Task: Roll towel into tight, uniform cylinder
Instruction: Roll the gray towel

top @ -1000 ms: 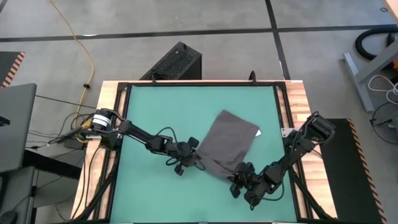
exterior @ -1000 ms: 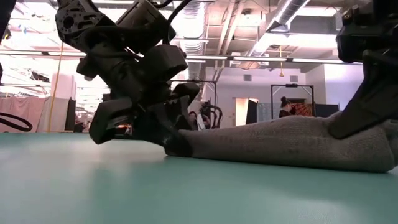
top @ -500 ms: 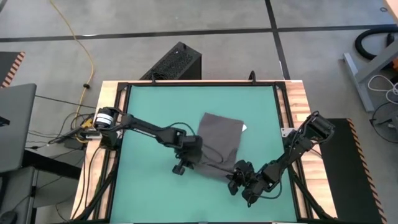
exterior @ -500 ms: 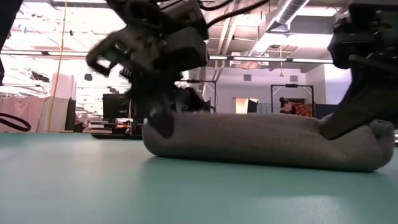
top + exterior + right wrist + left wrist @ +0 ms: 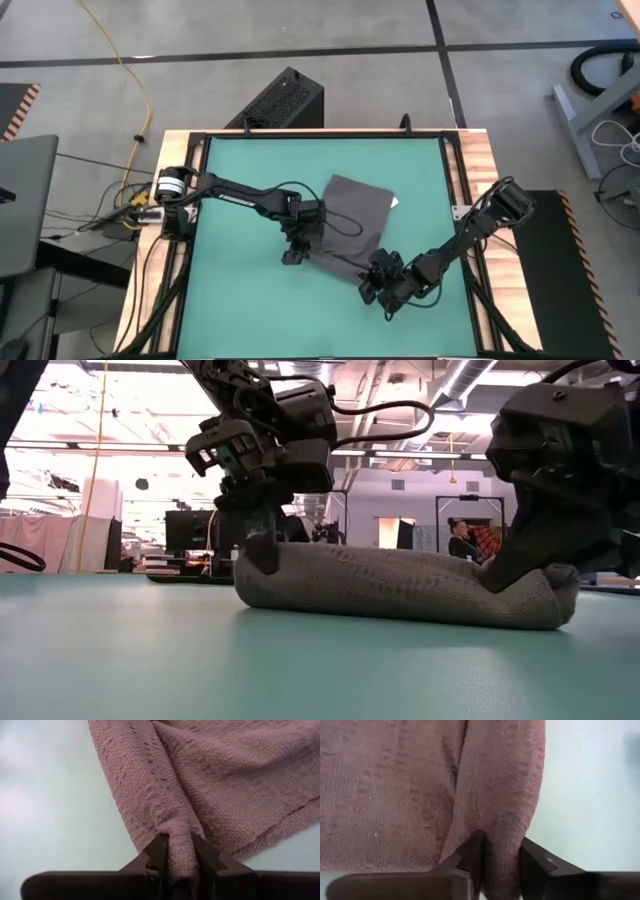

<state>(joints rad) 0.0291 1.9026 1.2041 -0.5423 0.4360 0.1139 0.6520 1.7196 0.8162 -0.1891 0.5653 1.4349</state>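
Observation:
The dark grey towel [image 5: 352, 215] lies on the green table top [image 5: 250, 180], its far part flat and its near edge gathered into a thick roll [image 5: 400, 585]. A small white tag [image 5: 393, 203] shows at the right edge. My left gripper [image 5: 297, 243] is shut on the roll's left end and my right gripper [image 5: 377, 280] on its right end. In the low view the left gripper [image 5: 256, 550] and the right gripper [image 5: 520, 572] stand over the two ends. My left gripper pinches a raised fold [image 5: 502, 851] at the roll's left end between its two fingers [image 5: 474, 854], slanting down from above. The roll rests on the table below it. My right gripper pinches a bunched ridge of cloth [image 5: 179, 847] at the roll's right end between its two fingers [image 5: 202, 856], slanting down from the near right. That end rests on the table.
A black frame and wooden strips [image 5: 480, 160] border the green mat. Bare mat lies to the left [image 5: 240, 290] and far side of the towel. Beyond the table are a black box [image 5: 285, 98] and a yellow cable [image 5: 135, 80] on the floor.
My left gripper has risen and rolled its wrist, staying at the towel's left end. My right gripper has moved left. The towel has slid leftward, and its near edge has bunched from a low wedge into a thicker, shorter roll.

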